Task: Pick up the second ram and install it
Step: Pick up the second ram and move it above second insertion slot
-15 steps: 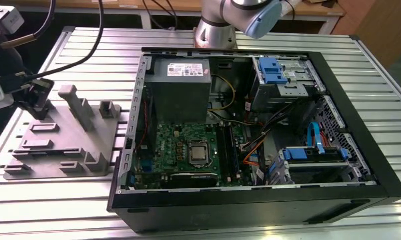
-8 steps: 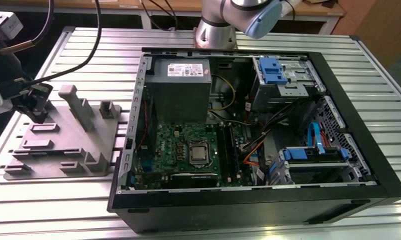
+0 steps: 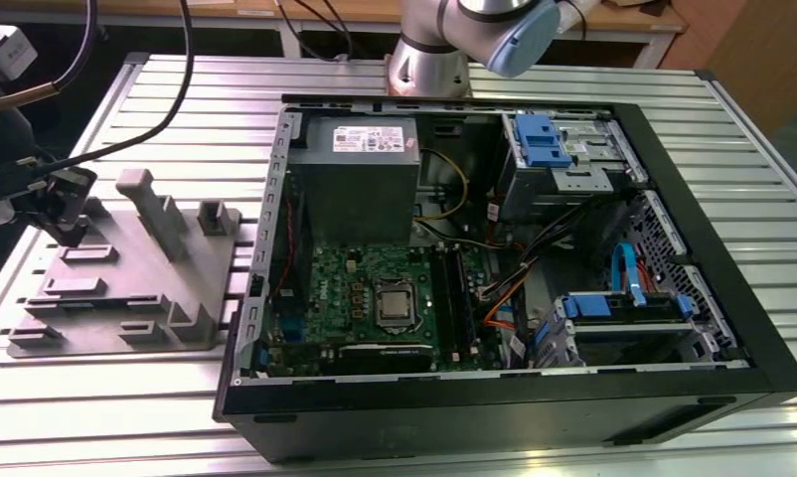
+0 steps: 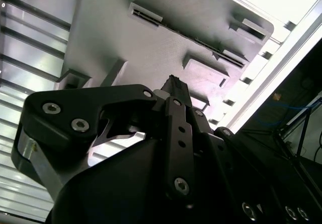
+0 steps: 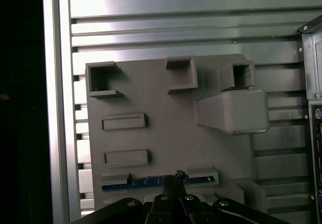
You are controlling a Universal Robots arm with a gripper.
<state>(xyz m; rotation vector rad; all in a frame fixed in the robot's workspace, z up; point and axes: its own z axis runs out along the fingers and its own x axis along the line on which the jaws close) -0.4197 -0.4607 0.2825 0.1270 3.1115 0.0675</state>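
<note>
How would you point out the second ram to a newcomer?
Beside the open computer case lies a grey moulded fixture on the slatted table. In the first wrist view, the second ram stands in the fixture's slot at the claw: the one blue strip, where neighbouring slots show plain grey.

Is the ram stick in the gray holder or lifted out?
In. In the first wrist view the ram stick sits in a slot of the gray holder.

Matt grey plastic holder [image 5: 166, 148], ribbed glossy bare-metal table [image 5: 176, 22], matt black gripper [image 4: 173, 85].
</note>
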